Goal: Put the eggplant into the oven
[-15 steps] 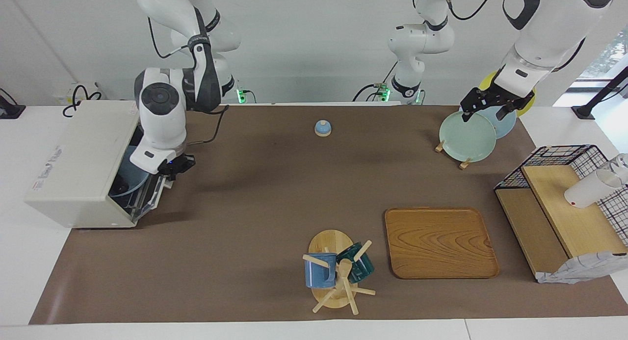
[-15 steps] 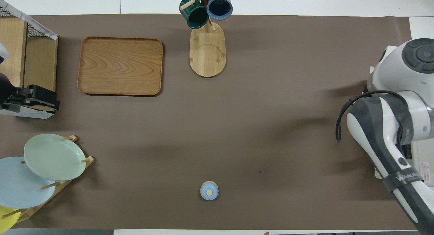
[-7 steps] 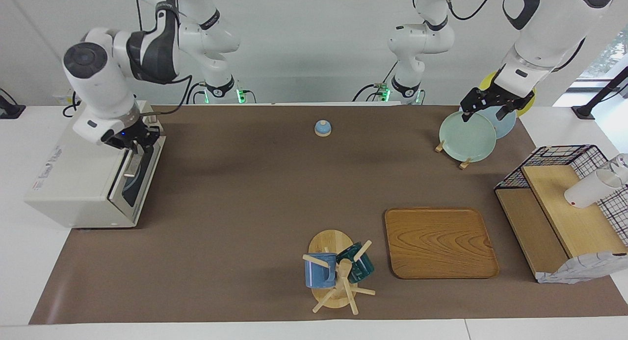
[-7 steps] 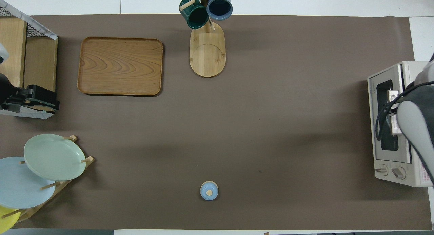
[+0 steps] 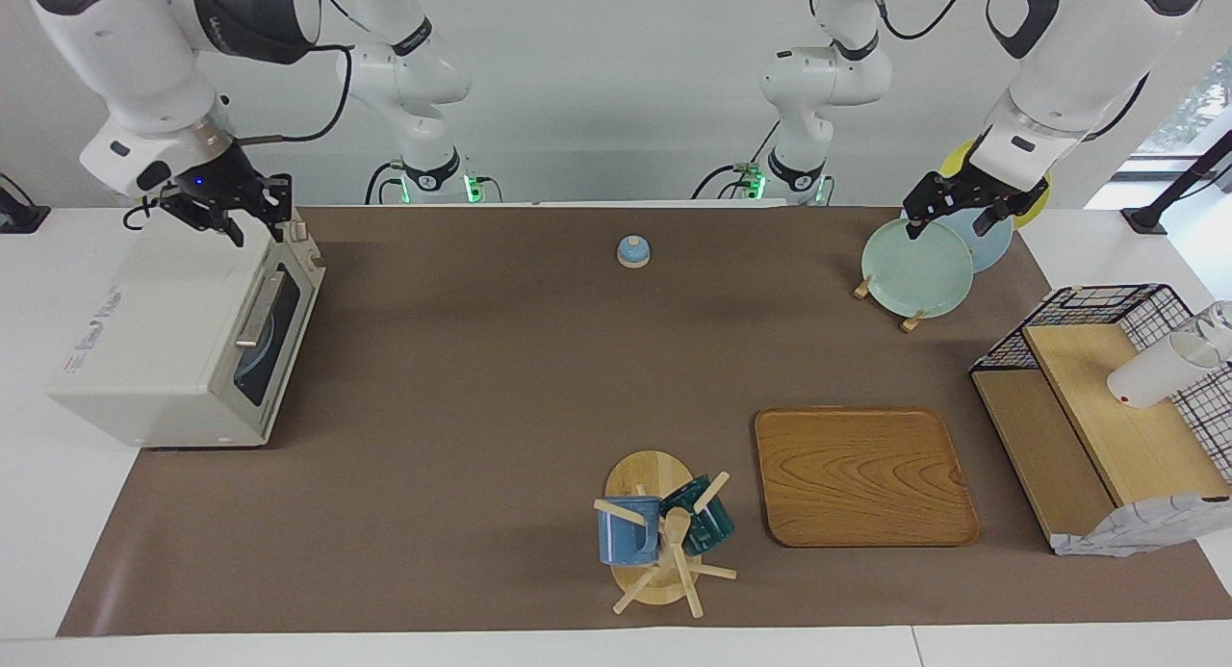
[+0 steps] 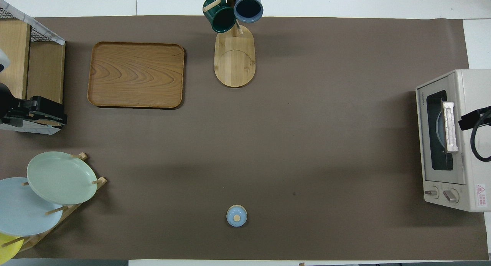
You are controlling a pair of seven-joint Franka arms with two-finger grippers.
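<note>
The off-white oven (image 5: 144,330) stands at the right arm's end of the table, its dark glass door shut and its silver handle (image 5: 258,311) facing the table's middle. It also shows in the overhead view (image 6: 473,89). The eggplant is hidden. A blue dish shows dimly through the oven's door glass (image 5: 255,354). My right gripper (image 5: 231,210) is open and empty, raised over the oven's top edge above the door; its tip shows in the overhead view (image 6: 473,120). My left gripper (image 5: 948,215) is open and empty, waiting over the plate rack.
A rack of plates (image 5: 916,268) stands at the left arm's end, near the robots. A wire basket with wooden boards (image 5: 1107,407), a wooden tray (image 5: 863,474) and a mug tree (image 5: 659,532) lie farther out. A small blue lid (image 5: 632,251) sits mid-table near the robots.
The oven door went from open to shut under my right gripper. The right gripper then let go and rose over the oven's top. The left arm has not moved.
</note>
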